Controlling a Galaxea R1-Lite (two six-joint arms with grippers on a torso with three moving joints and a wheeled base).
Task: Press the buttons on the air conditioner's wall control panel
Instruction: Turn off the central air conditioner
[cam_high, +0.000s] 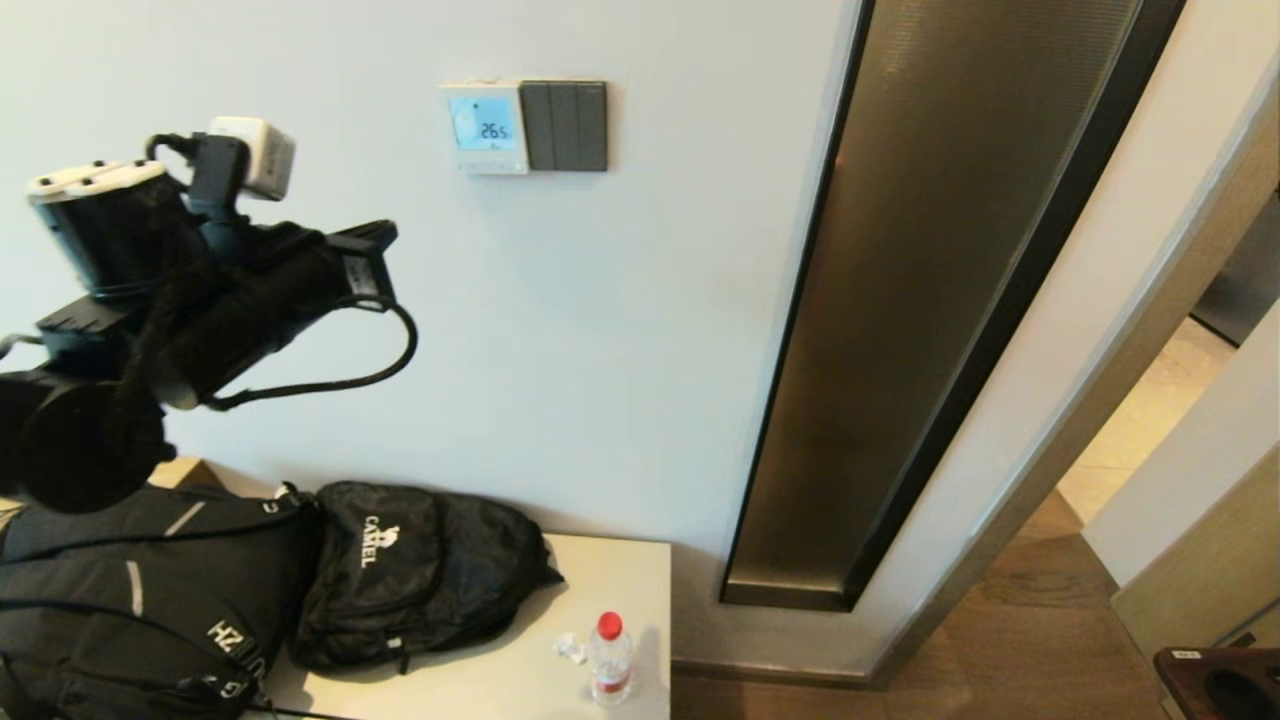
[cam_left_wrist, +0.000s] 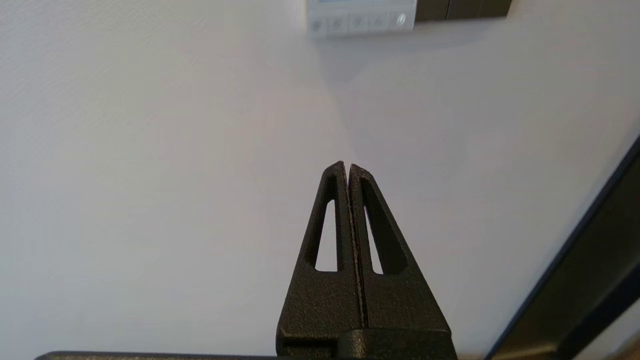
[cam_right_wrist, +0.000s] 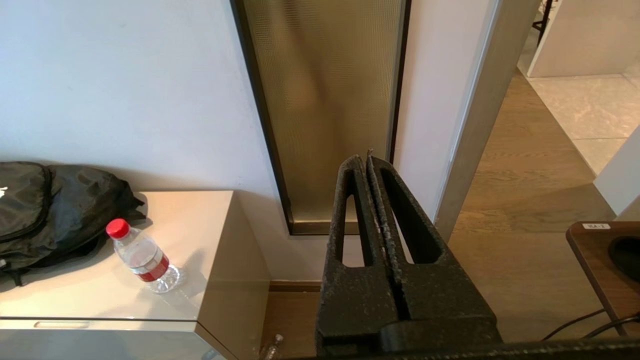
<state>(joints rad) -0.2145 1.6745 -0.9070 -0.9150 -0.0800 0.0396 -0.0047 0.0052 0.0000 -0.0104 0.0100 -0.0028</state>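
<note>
White control panel (cam_high: 485, 128), blue display; grey switches (cam_high: 566, 126); black backpacks (cam_high: 420, 570) — red-capped bottle (cam_high: 609, 657).

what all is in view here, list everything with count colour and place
control panel: 1, white with lit blue screen, on the wall
switch plate: 1, dark grey, touching the panel's right side
backpacks: 2, black, on the cabinet top against the wall
water bottle: 1, clear with red cap, upright near the cabinet's front right corner
cabinet: 1, beige, below the panel
glass strip: 1, bronze, black frame, right of the panel
left gripper: 1, black, shut, raised below and left of the panel
right gripper: 1, black, shut, held low
</note>
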